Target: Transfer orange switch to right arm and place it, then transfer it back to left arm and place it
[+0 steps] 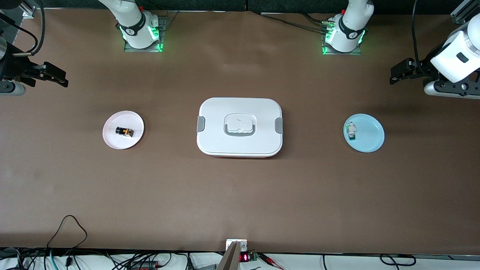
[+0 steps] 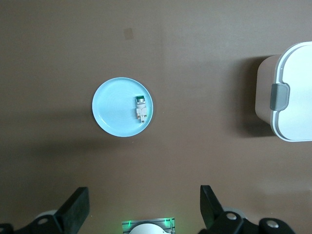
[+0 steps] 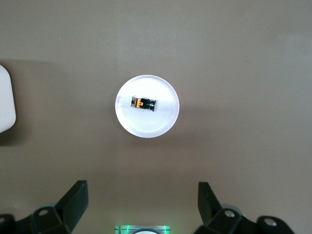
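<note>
Seeing the table [image 1: 240, 195] w/ the box [image 1: 240, 126] sitting mid-table, lid on. I've got both arms waiting up high: left gripper [image 2: 145, 207] spread wide over the blue plate [image 1: 369, 140], right gripper [image 3: 143, 202] spread wide over the white plate [image 1: 116, 140]. Orange switch [image 1: 124, 131] lies on that white plate, white-green part [image 1: 351, 131] on the blue one.

Left arm [image 1: 350, 26]: white, base at the top of the front view, raised high at its own end of the desk, waiting.
Left gripper [image 1: 397, 73]: black, held up in the air, empty.
Left fingers [image 2: 73, 209]: spread wide apart, nothing between them.
Right arm [image 1: 131, 22]: white, base at the top of the front view, raised high at its own end of the desk.
Right gripper [image 1: 60, 78]: black, held up in the air, empty.
Right fingers [image 3: 73, 200]: spread wide apart, nothing between them.
</note>
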Controlling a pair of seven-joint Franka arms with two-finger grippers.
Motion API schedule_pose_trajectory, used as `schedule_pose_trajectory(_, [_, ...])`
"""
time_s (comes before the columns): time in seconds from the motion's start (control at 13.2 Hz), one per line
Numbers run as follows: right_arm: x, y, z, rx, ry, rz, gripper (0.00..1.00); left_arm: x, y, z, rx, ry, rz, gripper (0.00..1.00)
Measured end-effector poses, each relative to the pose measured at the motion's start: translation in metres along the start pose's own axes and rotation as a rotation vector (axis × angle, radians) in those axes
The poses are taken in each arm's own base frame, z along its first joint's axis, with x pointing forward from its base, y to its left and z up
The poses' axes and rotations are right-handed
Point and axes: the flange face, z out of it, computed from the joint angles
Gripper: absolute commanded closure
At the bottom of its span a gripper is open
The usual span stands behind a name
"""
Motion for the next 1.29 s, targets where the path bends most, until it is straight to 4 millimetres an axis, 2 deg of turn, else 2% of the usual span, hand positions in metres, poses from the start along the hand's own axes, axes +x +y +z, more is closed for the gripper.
schedule_pose_trajectory(0.61, [0.002,0.003,0.004,0.0,-0.008,0.005,0.0,0.0,0.0,0.0,0.0,0.0,0.0,0.0])
schedule_pose_trajectory(0.76, [0.008,0.002,0.015,-0.001,-0.029,0.004,0.0,0.0,0.0,0.0,0.0,0.0,0.0,0.0])
schedule_pose_trajectory(1.14, [0.033,-0.002,0.06,-0.006,-0.107,-0.001,0.0,0.0,0.0,0.0,0.0,0.0,0.0,0.0])
schedule_pose_trajectory(1.29, [0.039,-0.003,0.071,-0.007,-0.122,-0.002,0.0,0.0,0.0,0.0,0.0,0.0,0.0,0.0])
